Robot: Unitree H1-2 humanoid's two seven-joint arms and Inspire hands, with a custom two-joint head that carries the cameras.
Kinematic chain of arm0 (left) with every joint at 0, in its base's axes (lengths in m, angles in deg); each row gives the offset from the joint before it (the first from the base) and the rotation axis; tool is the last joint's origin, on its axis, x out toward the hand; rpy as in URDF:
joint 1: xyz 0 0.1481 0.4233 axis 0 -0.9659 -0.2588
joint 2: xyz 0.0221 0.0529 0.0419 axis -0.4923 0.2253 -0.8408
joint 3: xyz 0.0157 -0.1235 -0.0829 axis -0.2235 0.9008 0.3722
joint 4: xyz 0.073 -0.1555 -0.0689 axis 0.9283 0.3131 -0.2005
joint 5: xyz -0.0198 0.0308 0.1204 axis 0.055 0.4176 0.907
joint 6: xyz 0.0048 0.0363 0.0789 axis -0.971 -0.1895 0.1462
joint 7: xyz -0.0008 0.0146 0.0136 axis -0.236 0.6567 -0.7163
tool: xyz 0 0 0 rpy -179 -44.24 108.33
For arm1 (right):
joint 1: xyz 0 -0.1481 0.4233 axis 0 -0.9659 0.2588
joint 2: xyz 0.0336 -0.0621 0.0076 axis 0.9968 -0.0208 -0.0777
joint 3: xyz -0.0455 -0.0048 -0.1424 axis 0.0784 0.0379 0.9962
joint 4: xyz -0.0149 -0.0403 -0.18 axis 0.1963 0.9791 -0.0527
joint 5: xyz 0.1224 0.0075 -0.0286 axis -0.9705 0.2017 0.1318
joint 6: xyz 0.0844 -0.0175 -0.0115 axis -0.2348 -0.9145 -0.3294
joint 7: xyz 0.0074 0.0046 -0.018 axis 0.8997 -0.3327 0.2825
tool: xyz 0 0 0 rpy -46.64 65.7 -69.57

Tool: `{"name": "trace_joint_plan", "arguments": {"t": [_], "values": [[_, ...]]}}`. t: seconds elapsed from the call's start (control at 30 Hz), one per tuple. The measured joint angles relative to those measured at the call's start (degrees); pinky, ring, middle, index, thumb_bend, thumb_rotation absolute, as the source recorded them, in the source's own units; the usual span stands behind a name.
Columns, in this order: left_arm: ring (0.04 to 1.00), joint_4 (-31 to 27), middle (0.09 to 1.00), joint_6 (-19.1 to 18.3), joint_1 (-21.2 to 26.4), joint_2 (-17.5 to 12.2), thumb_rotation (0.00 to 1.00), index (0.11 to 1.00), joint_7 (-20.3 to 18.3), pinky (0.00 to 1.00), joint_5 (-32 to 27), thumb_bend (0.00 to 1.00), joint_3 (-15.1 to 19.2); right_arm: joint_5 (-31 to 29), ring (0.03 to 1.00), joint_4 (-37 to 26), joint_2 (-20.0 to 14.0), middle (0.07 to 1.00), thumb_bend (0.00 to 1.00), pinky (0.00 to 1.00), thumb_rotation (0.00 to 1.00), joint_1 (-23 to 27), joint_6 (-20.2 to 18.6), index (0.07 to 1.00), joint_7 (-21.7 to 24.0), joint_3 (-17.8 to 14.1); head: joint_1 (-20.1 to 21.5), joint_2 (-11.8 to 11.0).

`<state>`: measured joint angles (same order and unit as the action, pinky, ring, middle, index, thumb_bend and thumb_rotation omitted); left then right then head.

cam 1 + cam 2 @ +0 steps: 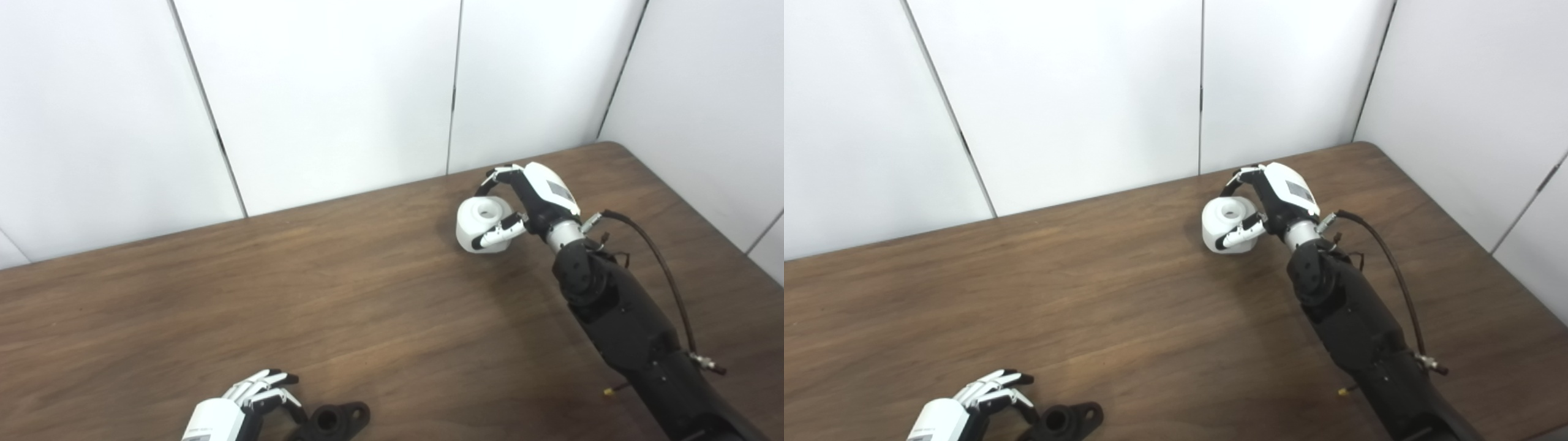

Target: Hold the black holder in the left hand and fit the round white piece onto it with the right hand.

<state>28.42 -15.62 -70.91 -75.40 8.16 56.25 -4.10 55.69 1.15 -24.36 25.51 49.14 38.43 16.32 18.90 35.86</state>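
Fingers of the right hand curl around the white piece, a smooth round block with a hole on top, resting on the wood-grain table. Left hand fingers spread apart, just beside the matte black holder, gripping nothing.

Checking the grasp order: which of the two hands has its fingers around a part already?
The right hand, curled around the round white piece far across the table. The left hand is only beside the black holder, fingers spread.
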Motion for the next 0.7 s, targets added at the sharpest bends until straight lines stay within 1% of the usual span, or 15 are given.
{"name": "trace_joint_plan", "arguments": {"t": [0.07,0.23,0.3,0.43,0.6,0.63,0.67,0.7], "values": [[0.85,-0.22,0.786,-0.26,-0.27,0.14,0.04,0.487,-0.03,0.8,0.01,0.52,0.04,0.35,0.936,-3.36,-0.36,0.835,0.52,0.92,0.14,-1.29,-0.23,0.485,1.33,0.6,-1.32,0.35],[0.844,-0.24,0.783,-0.97,-0.16,0.49,0.04,0.487,-0.03,0.78,0.33,0.52,-0.02,1.02,0.944,-15.15,0.03,0.846,0.52,0.96,0.14,-4.8,-3.52,0.485,7.28,1.6,-2.99,0.62],[0.844,-0.24,0.784,-1.35,-0.09,0.79,0.04,0.487,-0.02,0.78,0.63,0.52,-0.16,1.27,0.948,-18.49,0.71,0.851,0.52,0.97,0.14,-5.54,-5.11,0.484,9.02,1.98,-4.22,0.88],[0.845,-0.24,0.783,-1.97,0.06,1.49,0.04,0.487,-0.03,0.79,1.42,0.52,-0.5,2.12,0.952,-22.49,2.82,0.855,0.52,0.98,0.14,-7.03,-7.15,0.483,11.53,3.36,-5.71,1.05],[0.843,-0.24,0.782,-2.31,0.18,2.13,0.04,0.487,-0.02,0.8,2.15,0.52,-1.0,2.39,0.957,-27.49,5.69,0.859,0.52,0.99,0.14,-9.81,-7.39,0.483,14.25,5.98,-9.14,2.37],[0.843,-0.24,0.783,-2.39,0.2,2.22,0.04,0.487,-0.02,0.8,2.25,0.52,-1.09,2.58,0.958,-28.28,6.09,0.859,0.52,0.99,0.14,-10.36,-7.51,0.483,15.06,6.42,-9.32,2.46],[0.846,-0.24,0.785,-2.55,0.22,2.32,0.04,0.487,-0.02,0.8,2.41,0.52,-1.2,2.7,0.958,-29.07,6.38,0.857,0.52,0.99,0.14,-10.99,-7.54,0.483,15.87,6.99,-10.45,2.55],[0.847,-0.23,0.786,-2.74,0.25,2.42,0.04,0.487,-0.02,0.8,2.56,0.52,-1.36,2.84,0.958,-29.76,6.59,0.856,0.52,0.99,0.14,-11.61,-7.53,0.483,16.21,7.37,-10.46,2.55]]}}
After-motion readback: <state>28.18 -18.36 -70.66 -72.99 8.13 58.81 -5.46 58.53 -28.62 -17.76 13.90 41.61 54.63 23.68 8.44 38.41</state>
